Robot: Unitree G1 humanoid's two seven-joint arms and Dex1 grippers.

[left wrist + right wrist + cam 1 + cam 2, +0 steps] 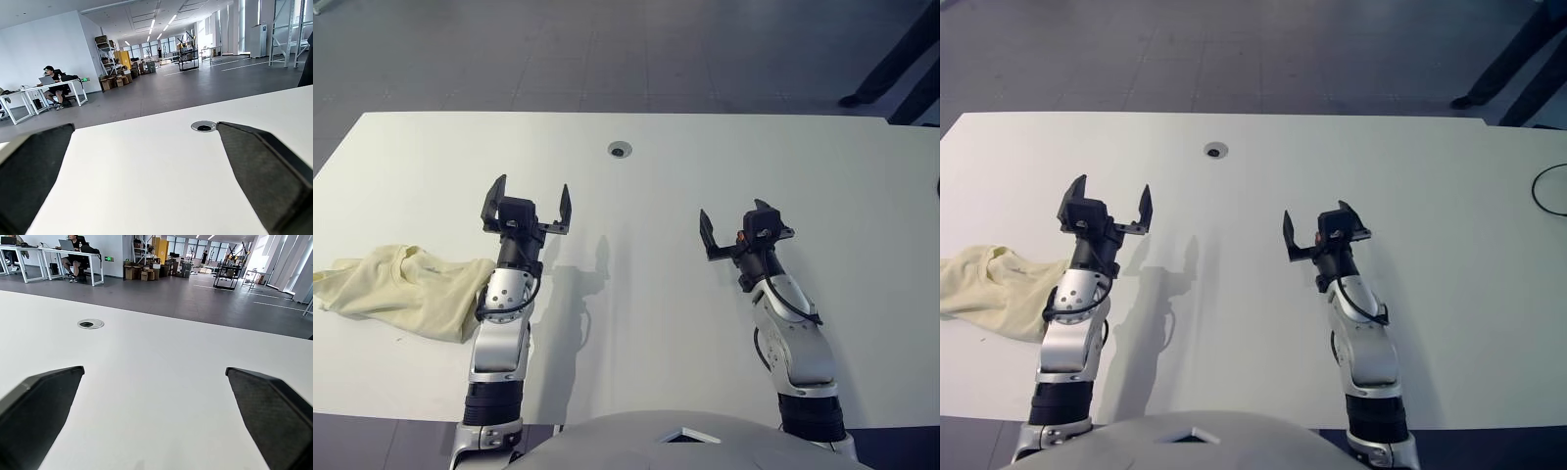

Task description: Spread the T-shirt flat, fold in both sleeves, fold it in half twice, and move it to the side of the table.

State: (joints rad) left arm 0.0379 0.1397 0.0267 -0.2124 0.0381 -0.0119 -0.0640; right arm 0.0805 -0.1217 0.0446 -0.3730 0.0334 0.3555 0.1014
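The T-shirt [396, 289] lies in a crumpled heap at the left edge of the desk [656, 323], so spreading and every fold look left to do. Left tool [527, 208] hovers beside it, fingers spread wide, holding nothing. Right tool [734, 223] likewise gapes empty mid-desk.

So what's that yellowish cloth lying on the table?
That is the T-shirt: pale yellow, soft-looking fabric, crumpled in a loose, wrinkled heap rather than spread flat. It rests on the white table, on the robot's left side. One end is hidden behind the left arm. The open left claw is past the shirt and holds nothing.
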